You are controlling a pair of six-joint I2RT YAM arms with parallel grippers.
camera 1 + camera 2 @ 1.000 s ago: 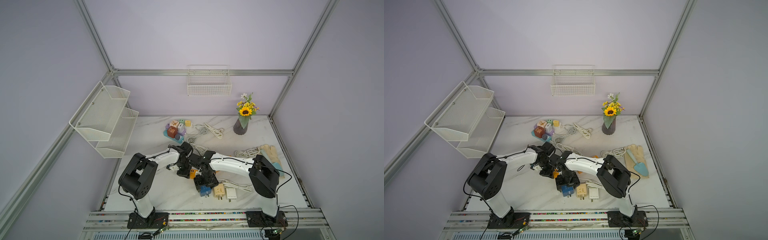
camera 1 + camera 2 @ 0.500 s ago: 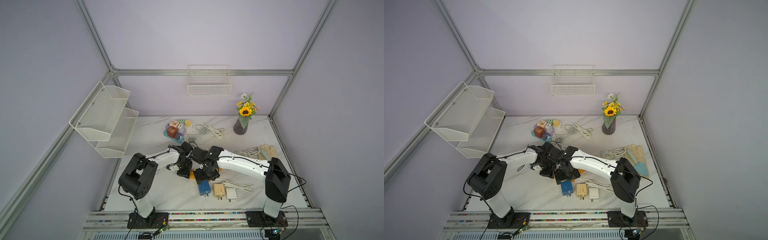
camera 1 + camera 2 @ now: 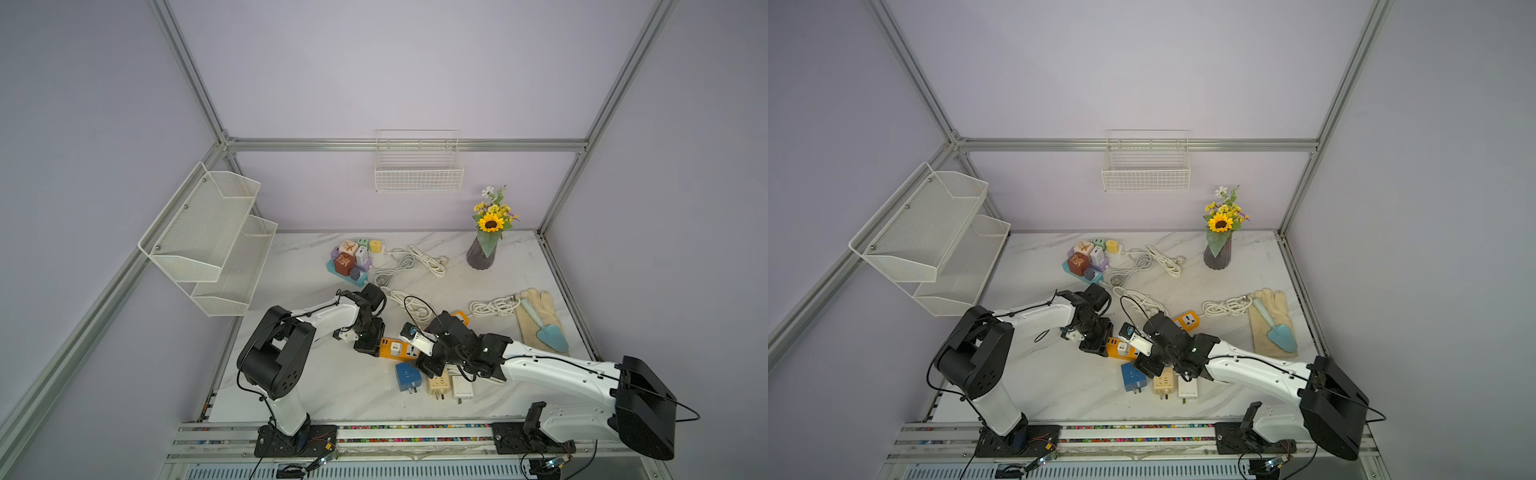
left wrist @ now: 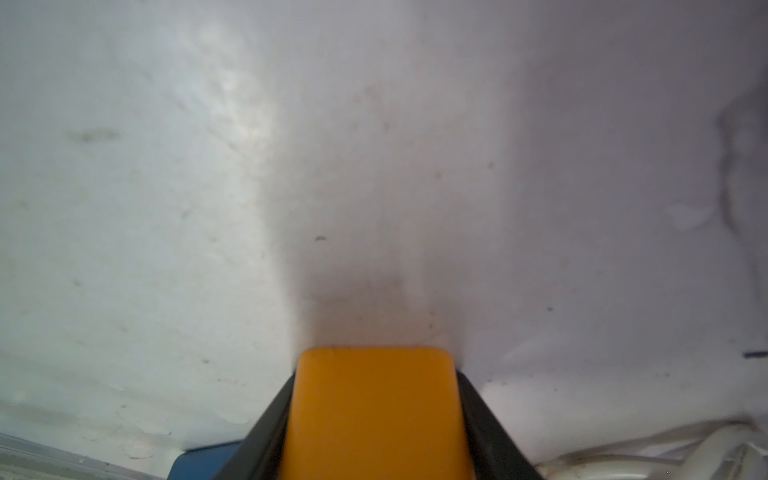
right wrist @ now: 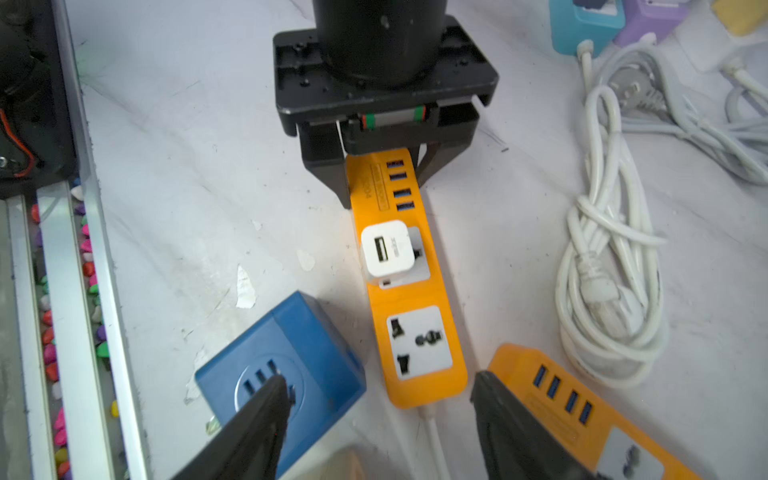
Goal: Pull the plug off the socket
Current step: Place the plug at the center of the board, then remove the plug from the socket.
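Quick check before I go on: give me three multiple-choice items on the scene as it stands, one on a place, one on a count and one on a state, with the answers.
1. The white charger is:
A. plugged into the orange power strip that the left gripper clamps
B. lying loose on its side
C. dangling from a cord

2. Loose adapters lying in a row near the front edge of the table:
A. one
B. three
C. five

3. The right gripper is:
A. shut on the white charger
B. open, holding nothing
C. shut on the strip

Answers:
1 A: in the right wrist view its body sits on a socket of the strip.
2 B: a top view shows the blue adapter, the beige adapter and the white adapter.
3 B: its jaws stand wide apart with nothing gripped.
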